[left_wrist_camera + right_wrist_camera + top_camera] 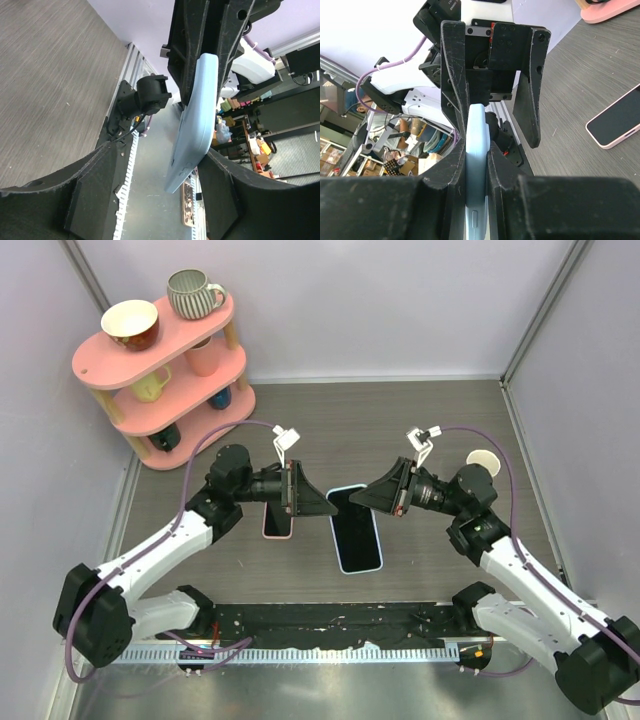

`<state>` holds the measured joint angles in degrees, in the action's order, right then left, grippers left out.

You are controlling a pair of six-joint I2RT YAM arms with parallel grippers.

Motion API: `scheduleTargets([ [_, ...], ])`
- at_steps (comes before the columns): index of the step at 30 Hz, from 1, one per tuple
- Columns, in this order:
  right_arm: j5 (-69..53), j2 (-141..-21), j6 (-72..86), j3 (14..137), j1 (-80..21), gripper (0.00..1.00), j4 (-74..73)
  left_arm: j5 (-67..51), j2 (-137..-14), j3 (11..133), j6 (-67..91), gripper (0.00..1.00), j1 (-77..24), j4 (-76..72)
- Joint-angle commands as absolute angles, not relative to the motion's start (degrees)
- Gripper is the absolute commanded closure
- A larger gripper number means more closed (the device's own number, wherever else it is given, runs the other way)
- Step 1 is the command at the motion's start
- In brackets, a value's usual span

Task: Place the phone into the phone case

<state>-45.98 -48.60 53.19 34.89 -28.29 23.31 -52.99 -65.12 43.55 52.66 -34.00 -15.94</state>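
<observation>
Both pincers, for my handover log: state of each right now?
Left pincer: open, straddling the light-blue plastic phone case without gripping.
Right pincer: closed on that case.

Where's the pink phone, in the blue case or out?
Out. The pink phone lies flat on the table, apart from the blue case held in the right gripper.

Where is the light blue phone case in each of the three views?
Top external: light blue case just right of and below centre.
Left wrist: case edge-on, right of centre.
Right wrist: case edge-on, bottom centre, clamped in the right pincer.
Shared landmark: grey wood-grain tabletop.
</observation>
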Motion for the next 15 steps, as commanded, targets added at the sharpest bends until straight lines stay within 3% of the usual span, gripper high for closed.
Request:
scheduleTargets([
  [1,-44.9,-49.0,57.7,34.7,-28.5,0.99,32.5,-54.8,-66.4,42.7,57.9,0.33,-33.8,-26.4],
  [7,-44.2,-51.0,58.5,33.2,-28.5,0.95,34.7,-55.7,-69.5,41.6,64.0,0.58,-33.8,-34.4],
  [8,-44.0,-51.2,58.5,33.1,-28.5,0.93,34.6,-55.7,-70.0,41.5,64.5,0.68,-33.8,-35.1],
  [10,-43.5,-51.6,58.3,33.4,-28.5,0.90,33.8,-56.1,-71.5,41.0,65.5,0.79,-33.8,-35.9],
  [12,-43.2,-51.7,57.6,34.3,-28.4,0.77,30.9,-56.1,-72.3,40.8,65.6,0.96,-33.8,-36.0],
  [13,-43.0,-51.7,56.5,34.6,-28.4,0.71,29.5,-55.6,-72.6,40.9,65.4,1.00,-33.2,-35.0],
  [14,-42.5,-51.4,56.3,34.9,-28.4,0.56,27.3,-55.2,-72.8,40.9,65.2,1.00,-32.9,-34.0],
  [15,-42.3,-51.0,56.0,35.2,-28.4,0.50,26.5,-54.9,-73.1,40.8,65.0,1.00,-32.5,-33.0],
])
